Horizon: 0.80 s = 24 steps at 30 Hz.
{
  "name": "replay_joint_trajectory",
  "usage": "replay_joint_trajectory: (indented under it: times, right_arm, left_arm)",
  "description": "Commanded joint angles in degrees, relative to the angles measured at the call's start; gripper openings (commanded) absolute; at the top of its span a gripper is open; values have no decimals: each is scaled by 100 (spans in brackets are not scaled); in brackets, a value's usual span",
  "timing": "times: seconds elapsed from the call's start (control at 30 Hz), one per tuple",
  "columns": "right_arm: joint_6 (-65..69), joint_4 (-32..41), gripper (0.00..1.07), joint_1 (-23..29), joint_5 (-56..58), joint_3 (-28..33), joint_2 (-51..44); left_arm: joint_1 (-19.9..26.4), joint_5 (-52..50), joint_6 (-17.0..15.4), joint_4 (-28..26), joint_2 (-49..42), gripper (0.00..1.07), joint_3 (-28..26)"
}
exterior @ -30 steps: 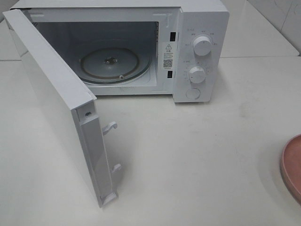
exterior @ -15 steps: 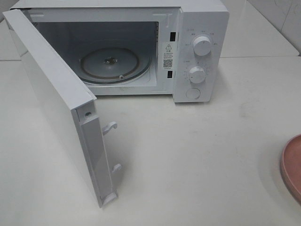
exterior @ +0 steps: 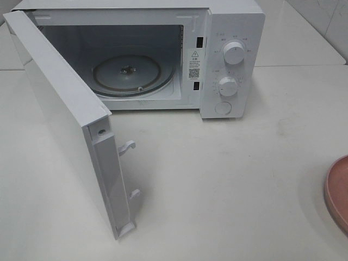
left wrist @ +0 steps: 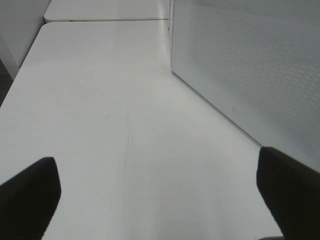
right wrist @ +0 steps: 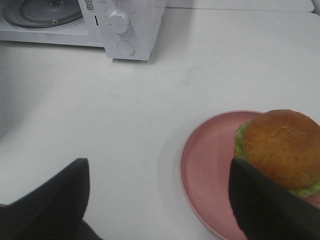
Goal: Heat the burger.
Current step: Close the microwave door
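Observation:
The burger (right wrist: 282,147), with a golden-brown bun and green lettuce, rests on a round pink plate (right wrist: 207,170) in the right wrist view. My right gripper (right wrist: 162,210) hovers open in front of the plate. One dark finger (right wrist: 270,205) overlaps the plate's near edge just beside the burger, and nothing is between the jaws. In the left wrist view my left gripper (left wrist: 160,197) is wide open over bare white table, next to the microwave door (left wrist: 250,65). Neither gripper shows in the exterior high view, and the burger is out of frame there.
The white microwave (exterior: 231,60) stands at the back with its door (exterior: 65,119) swung wide toward the front left. Its glass turntable (exterior: 126,73) holds nothing. Only the pink plate's rim (exterior: 338,193) shows at the right edge.

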Motion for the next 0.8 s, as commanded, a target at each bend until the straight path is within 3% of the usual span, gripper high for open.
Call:
replay_joint_trajectory:
  times: [0.03, 0.57, 0.8]
  right_arm:
    - [-52, 17, 74, -23, -6, 11, -149]
    - [-52, 17, 74, -23, -6, 11, -149]
    - [-52, 17, 74, -23, -6, 11, -149]
  left_arm:
    - [6, -80, -40, -29, -103, 100, 23]
    - [6, -80, -57, -40, -103, 100, 23]
    - [6, -390, -80, -103, 390, 100, -143]
